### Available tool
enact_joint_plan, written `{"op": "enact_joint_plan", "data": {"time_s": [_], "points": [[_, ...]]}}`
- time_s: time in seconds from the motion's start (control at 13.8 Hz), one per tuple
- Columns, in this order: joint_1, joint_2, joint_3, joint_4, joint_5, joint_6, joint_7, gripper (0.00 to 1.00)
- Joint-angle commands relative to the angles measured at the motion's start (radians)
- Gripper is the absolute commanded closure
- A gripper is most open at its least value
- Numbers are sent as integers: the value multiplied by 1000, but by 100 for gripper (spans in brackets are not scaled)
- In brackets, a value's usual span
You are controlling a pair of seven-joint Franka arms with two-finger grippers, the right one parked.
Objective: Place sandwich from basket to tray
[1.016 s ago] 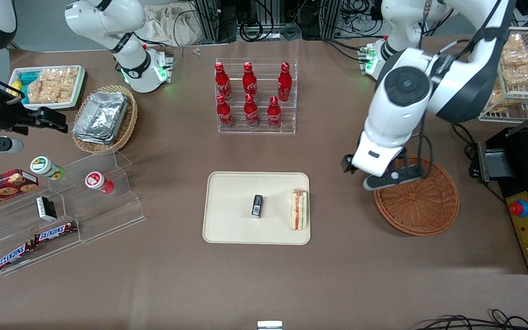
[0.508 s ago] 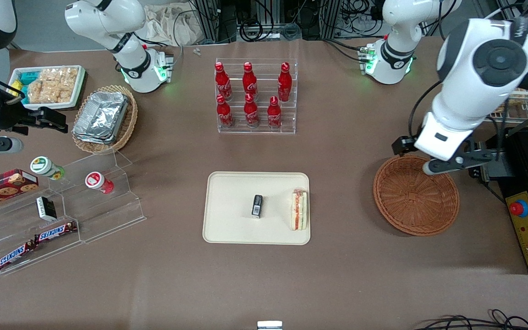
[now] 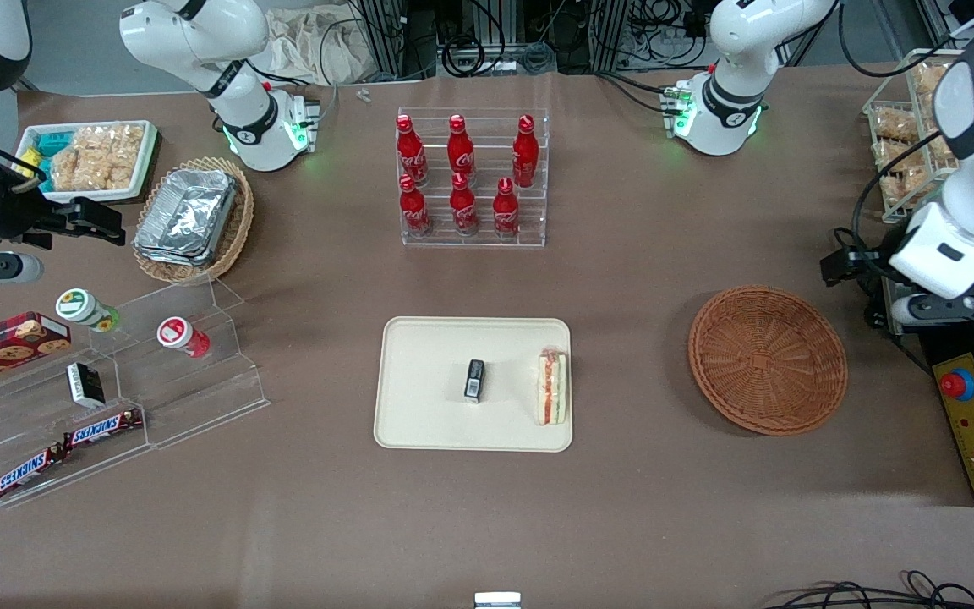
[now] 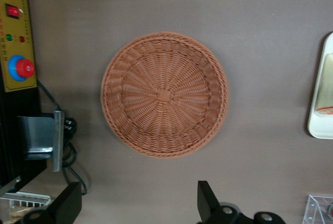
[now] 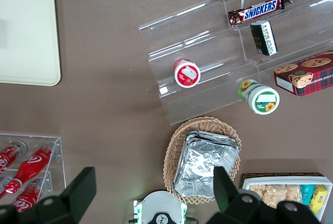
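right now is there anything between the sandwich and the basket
No. In the front view only the tray's low rim and bare brown table separate the sandwich from the empty basket. The open gripper hangs past the basket, toward the working arm's end.

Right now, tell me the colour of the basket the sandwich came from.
Reddish-brown woven wicker; the basket shows best in the left wrist view, with the gripper open above it.

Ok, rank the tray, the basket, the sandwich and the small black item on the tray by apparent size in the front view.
1. tray
2. basket
3. sandwich
4. small black item

The gripper, open in the left wrist view, sits toward the working arm's end of the table, off the basket.
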Motion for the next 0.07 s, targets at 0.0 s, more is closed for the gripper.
{"op": "enact_joint_plan", "data": {"time_s": [0.0], "points": [[25,24,-12,50,-18,-27,17,0]]}}
